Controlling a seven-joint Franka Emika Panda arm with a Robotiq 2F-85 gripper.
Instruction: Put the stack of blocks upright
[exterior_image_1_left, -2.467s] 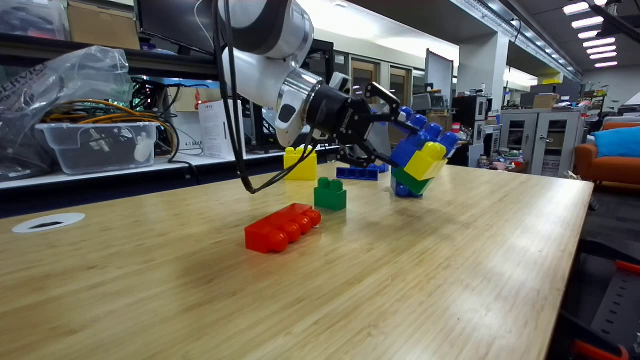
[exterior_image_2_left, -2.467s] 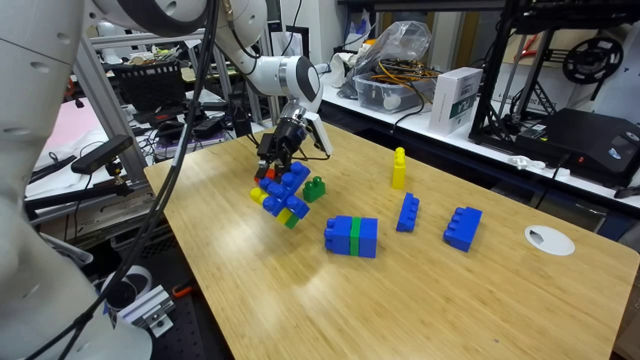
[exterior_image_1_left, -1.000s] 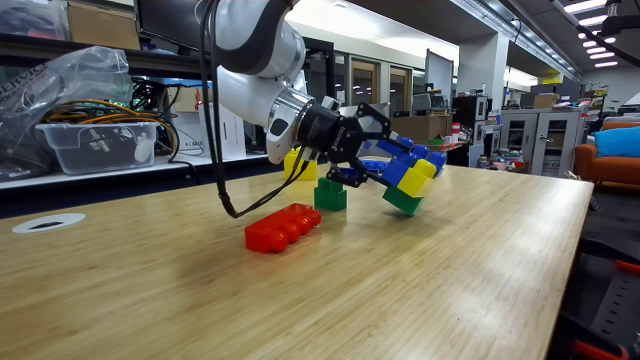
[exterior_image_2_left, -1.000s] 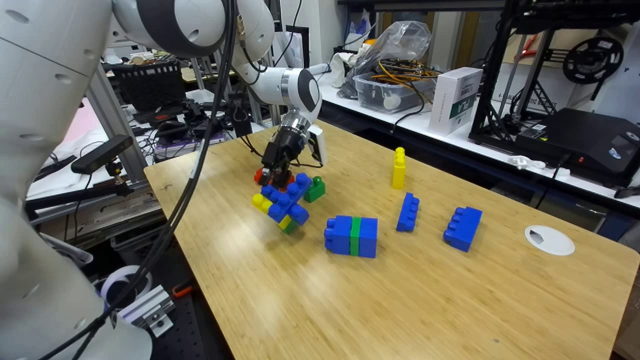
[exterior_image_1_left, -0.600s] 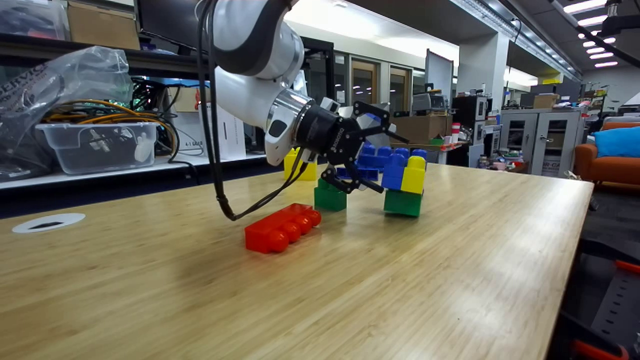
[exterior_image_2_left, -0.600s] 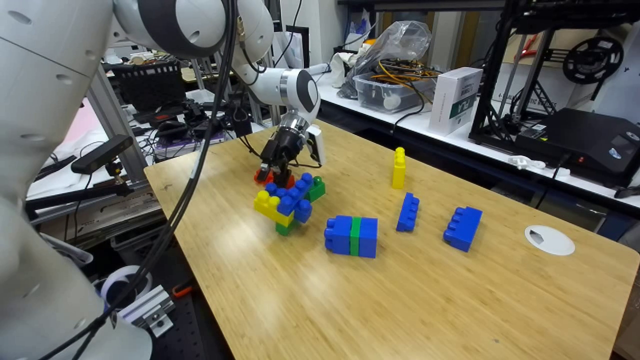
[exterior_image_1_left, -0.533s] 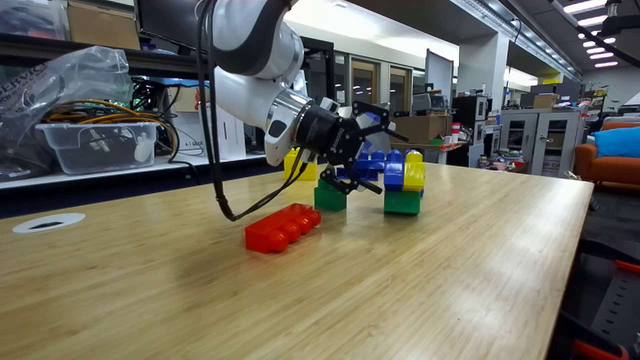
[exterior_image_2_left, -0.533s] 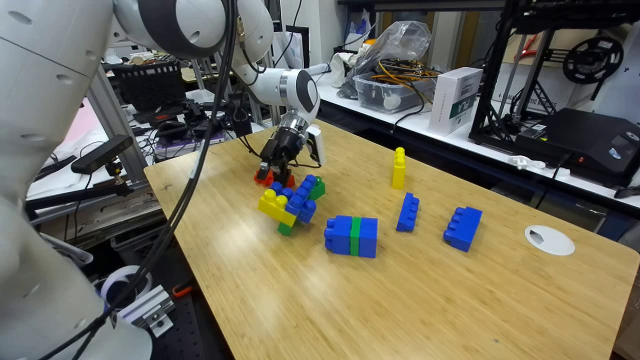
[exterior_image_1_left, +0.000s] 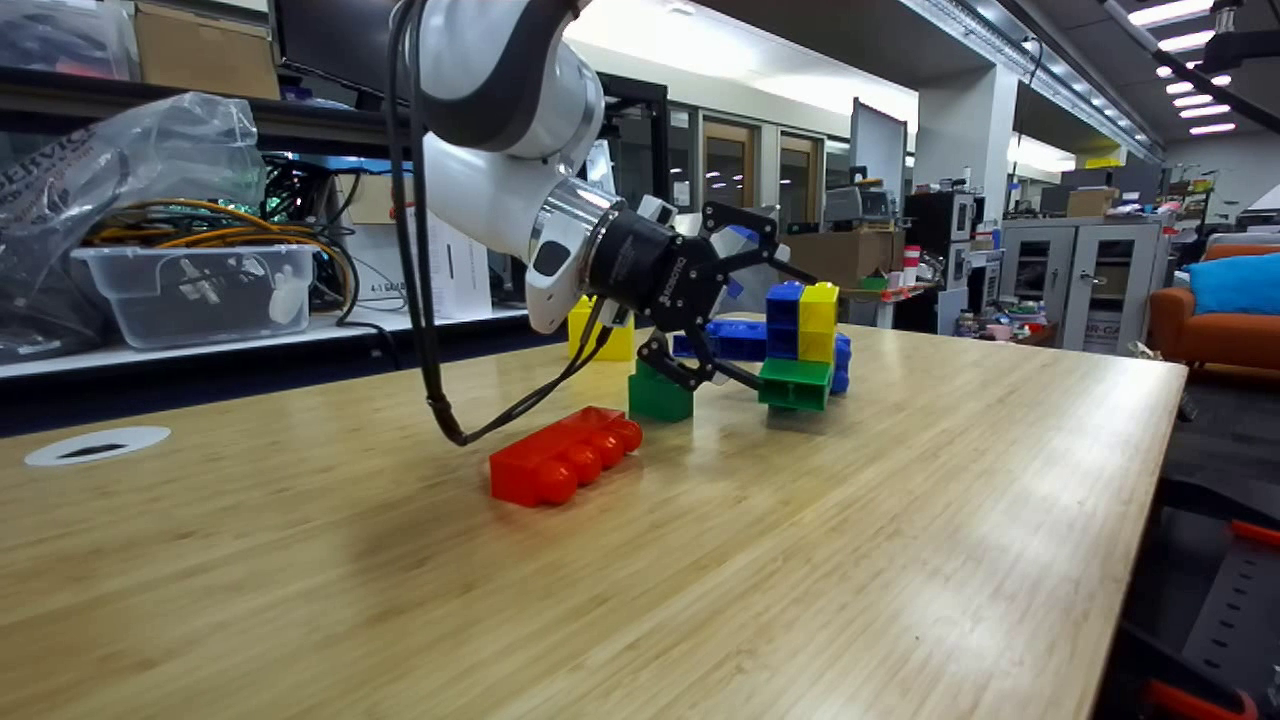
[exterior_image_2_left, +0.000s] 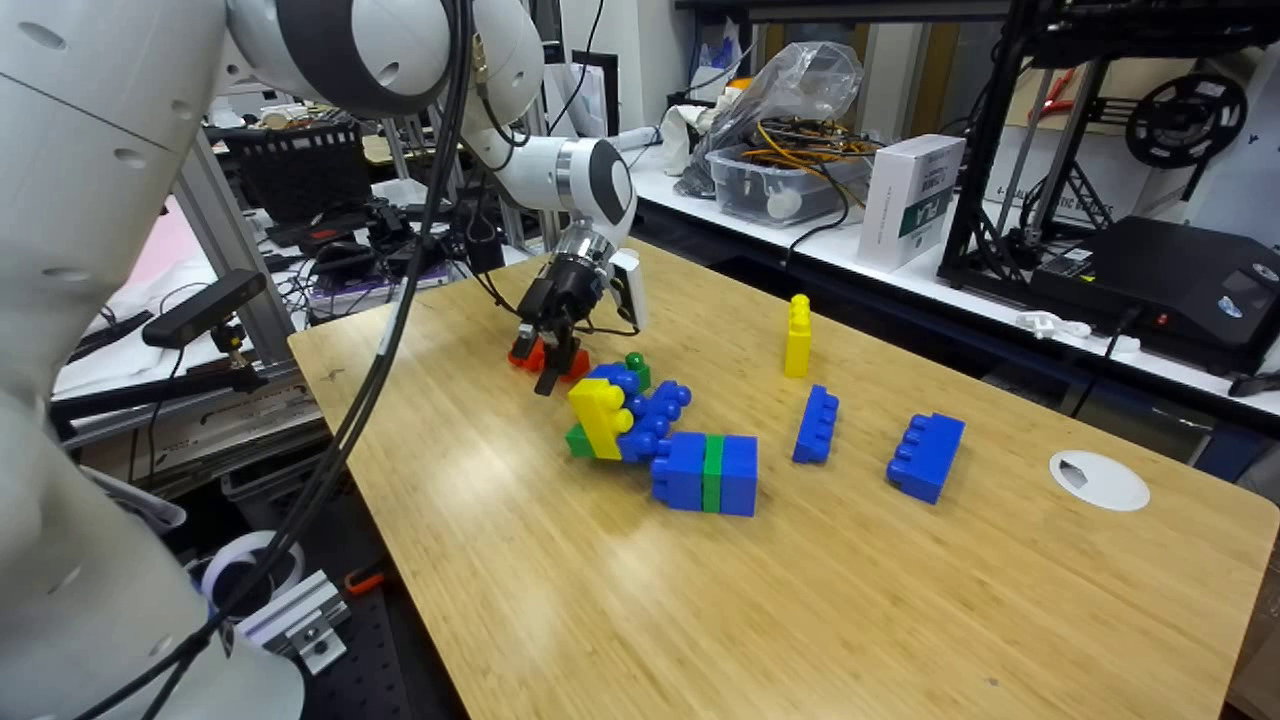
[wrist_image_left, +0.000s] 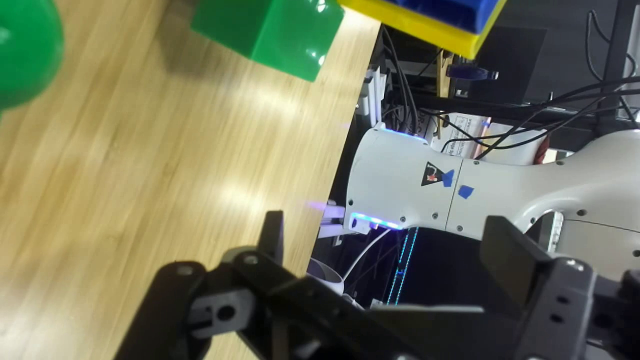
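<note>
Carrying the scattered bricks, the pale wooden surface (exterior_image_2_left: 780, 610) stretches through both exterior views, light glinting off its finish. The white robot arm (exterior_image_1_left: 485, 195) reaches over it and slants downward, with dark cables (exterior_image_1_left: 442, 412) hanging beside it.

At the arm's end, the black gripper (exterior_image_1_left: 778, 326) has its two fingers spread wide; in the wrist view the fingertips (wrist_image_left: 272, 235) stand well apart, and the area past the surface's edge shows through the gap.

The stack of blocks (exterior_image_1_left: 801, 342), joined from blue, yellow and green bricks, is on the side the gripper faces, near the fingertips yet apart from them in an exterior view, where its yellow part (exterior_image_2_left: 598, 425) turns its studs sideways. The stack is tilted, and whether it rests fully on the surface cannot be told. Just beside it, a smaller blue-and-green stack (exterior_image_2_left: 704, 473) lies on its side; whether the two touch is unclear.

A flat white disc (exterior_image_2_left: 1099, 481) lies well apart from both, toward the surface's edge. Two loose blue bricks (exterior_image_2_left: 926, 457) lie on their sides, near each other. The lone yellow brick (exterior_image_2_left: 797, 345) stands studs up close to a long edge of the surface. In an exterior view the lone red brick (exterior_image_1_left: 555, 450) lies on its side, rounded studs turned outward. The lone green brick (exterior_image_1_left: 660, 397), smallest, stands studs up near the red one.
</note>
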